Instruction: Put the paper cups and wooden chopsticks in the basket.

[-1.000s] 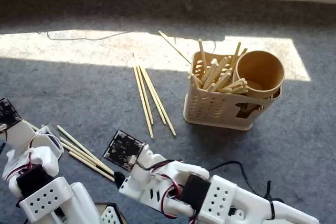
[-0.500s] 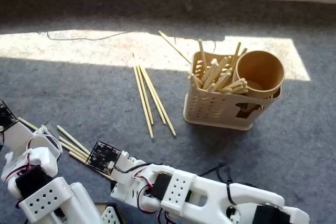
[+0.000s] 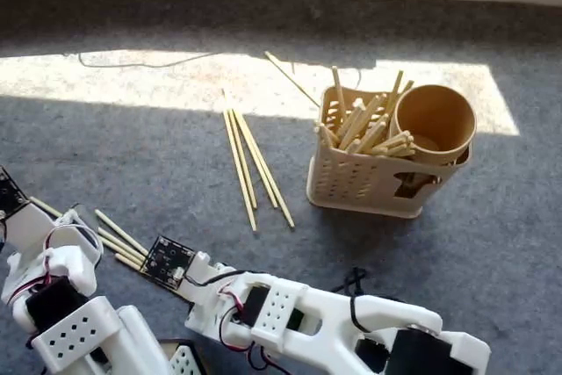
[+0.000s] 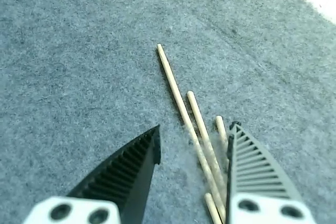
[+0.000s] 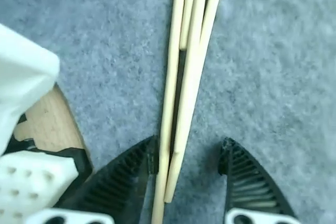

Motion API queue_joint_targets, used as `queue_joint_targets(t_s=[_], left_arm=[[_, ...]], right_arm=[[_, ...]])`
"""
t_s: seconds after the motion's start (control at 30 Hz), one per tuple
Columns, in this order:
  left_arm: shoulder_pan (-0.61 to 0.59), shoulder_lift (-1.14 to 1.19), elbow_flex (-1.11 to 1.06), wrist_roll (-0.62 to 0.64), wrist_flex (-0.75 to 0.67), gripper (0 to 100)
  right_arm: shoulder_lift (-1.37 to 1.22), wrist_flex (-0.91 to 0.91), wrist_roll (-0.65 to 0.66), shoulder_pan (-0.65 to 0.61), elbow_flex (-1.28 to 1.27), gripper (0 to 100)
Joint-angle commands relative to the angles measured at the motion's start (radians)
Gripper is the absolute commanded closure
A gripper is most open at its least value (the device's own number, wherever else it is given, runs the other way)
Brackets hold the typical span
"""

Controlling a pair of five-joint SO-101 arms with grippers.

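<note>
A cream basket (image 3: 360, 183) stands right of centre. It holds a paper cup (image 3: 435, 118) and a bunch of wooden chopsticks (image 3: 364, 125). Several loose chopsticks (image 3: 250, 164) lie left of the basket, and one chopstick (image 3: 292, 79) lies behind it. More chopsticks (image 3: 118, 243) lie at the front left between both arms. My right gripper (image 5: 189, 142) is open just above these chopsticks (image 5: 191, 51), its fingers on either side of them. My left gripper (image 4: 195, 129) is open too, low over the other ends of the chopsticks (image 4: 184, 108).
The left arm (image 3: 53, 292) and right arm (image 3: 290, 318) sit close together at the front edge. A part of the left arm (image 5: 21, 93) and a wooden piece (image 5: 50, 124) lie beside my right gripper. A thin cable (image 3: 132, 63) runs across the sunlit carpet.
The right arm has swung left and lowered over the front-left chopsticks. The left arm has stayed in place. The basket and loose chopsticks have not moved.
</note>
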State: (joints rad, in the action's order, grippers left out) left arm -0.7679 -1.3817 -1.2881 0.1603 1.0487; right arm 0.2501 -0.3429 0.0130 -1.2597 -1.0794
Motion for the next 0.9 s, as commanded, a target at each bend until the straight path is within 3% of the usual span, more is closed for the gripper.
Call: queue_joint_targets(t_s=[0.0,0.1,0.2,0.53,0.87], left_arm=[[-0.012,-0.015,0.010,0.006,-0.021,79],[-0.012,-0.015,0.010,0.005,-0.020,79],[-0.012,-0.015,0.010,0.005,-0.017,79],[-0.012,-0.015,0.008,0.005,-0.015,79],[-0.012,-0.015,-0.002,0.005,-0.017,79]], right_arm=[[-0.070,0.018,0.008,0.021,0.065,84.2],[-0.096,0.018,0.017,0.050,0.088,93.4],[-0.096,0.018,0.106,0.084,0.090,99.1],[-0.084,-0.005,0.121,0.246,0.084,99.4],[0.199,-0.179,0.121,0.371,0.025,99.4]])
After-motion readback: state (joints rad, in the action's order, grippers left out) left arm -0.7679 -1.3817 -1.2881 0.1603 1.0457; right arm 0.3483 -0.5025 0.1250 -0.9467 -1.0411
